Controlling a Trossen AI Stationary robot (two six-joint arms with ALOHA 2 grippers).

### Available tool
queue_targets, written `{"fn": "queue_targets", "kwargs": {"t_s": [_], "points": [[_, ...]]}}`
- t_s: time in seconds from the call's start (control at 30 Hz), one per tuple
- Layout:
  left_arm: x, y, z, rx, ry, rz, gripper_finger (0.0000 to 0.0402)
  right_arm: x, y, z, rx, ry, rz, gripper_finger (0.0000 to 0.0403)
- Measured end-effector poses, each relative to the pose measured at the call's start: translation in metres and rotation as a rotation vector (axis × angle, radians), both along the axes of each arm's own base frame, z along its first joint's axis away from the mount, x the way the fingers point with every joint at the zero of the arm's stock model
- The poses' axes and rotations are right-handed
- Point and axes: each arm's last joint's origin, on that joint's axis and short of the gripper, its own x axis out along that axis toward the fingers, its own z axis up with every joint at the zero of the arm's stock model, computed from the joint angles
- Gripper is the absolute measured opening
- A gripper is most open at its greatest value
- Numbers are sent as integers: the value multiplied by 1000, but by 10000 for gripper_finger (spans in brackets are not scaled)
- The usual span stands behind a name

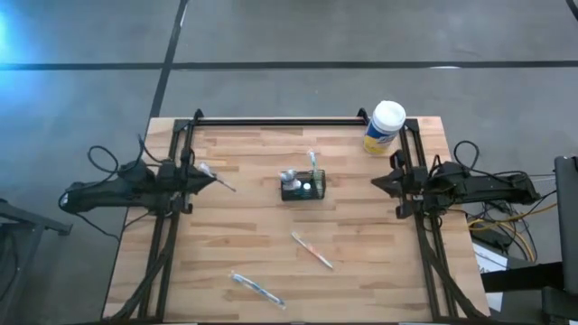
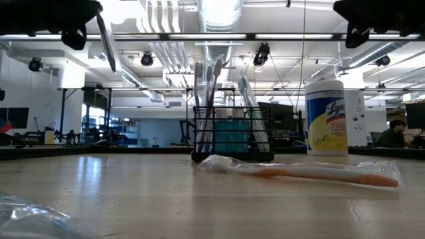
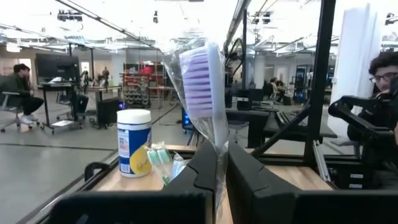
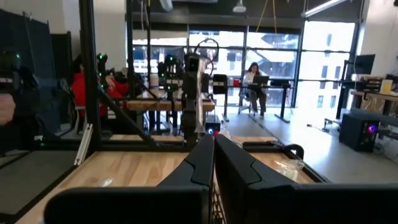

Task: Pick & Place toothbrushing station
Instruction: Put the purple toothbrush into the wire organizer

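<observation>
Butcher-block table under me, grey floor all round. From above, my left gripper (image 1: 200, 173) sits at the left edge, pinched on a wrapped toothbrush (image 1: 217, 178) that points in toward the middle. My right gripper (image 1: 384, 183) waits at the right edge, just below the white-lidded canister (image 1: 385, 127). The toothbrushing station (image 1: 302, 187) stands at the centre, well apart from both, with brushes already upright in it. Two more wrapped brushes lie nearer the front — an orange toothbrush (image 1: 311, 249) and a blue toothbrush (image 1: 256, 288).

Down at table height the station's black mesh shows clearly, handles rising out of it, and the orange brush lies in its wrapper just in front. My held brush hangs high at the upper left, well clear of the wood.

Left wrist view: my fingers (image 3: 202, 171) are closed tight on the wrapper, purple bristles standing straight up above them. The grip looks sound.

Right wrist view: my fingers (image 4: 202, 162) are pressed together on nothing, the mesh just showing below them.

As I judge it, the job now is carrying this brush to the station — stay high, come in over an empty compartment, tip the handle down, and let go only once it is inside the mesh so the loose plastic doesn't snag the rim.
</observation>
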Motion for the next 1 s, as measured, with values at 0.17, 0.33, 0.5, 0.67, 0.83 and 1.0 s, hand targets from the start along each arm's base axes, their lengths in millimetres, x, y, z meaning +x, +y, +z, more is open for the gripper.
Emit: {"fn": "queue_targets", "kwargs": {"t_s": [0.17,0.33,0.5,0.67,0.83,1.0], "points": [[1,0,-9,-9,16,0,15,-7,0,-10,7,-39,1,8],[6,0,-27,-20,52,-1,15,-10,0,-19,14,-49,2,8],[9,0,-38,-20,49,-1,15,-9,0,-28,16,-36,2,8],[9,0,-41,-11,58,0,15,-8,0,-33,16,-23,1,8],[9,0,-40,7,56,1,15,-8,0,-34,16,-21,1,8],[9,0,-41,11,59,0,15,-8,0,-36,15,-16,1,8]]}}
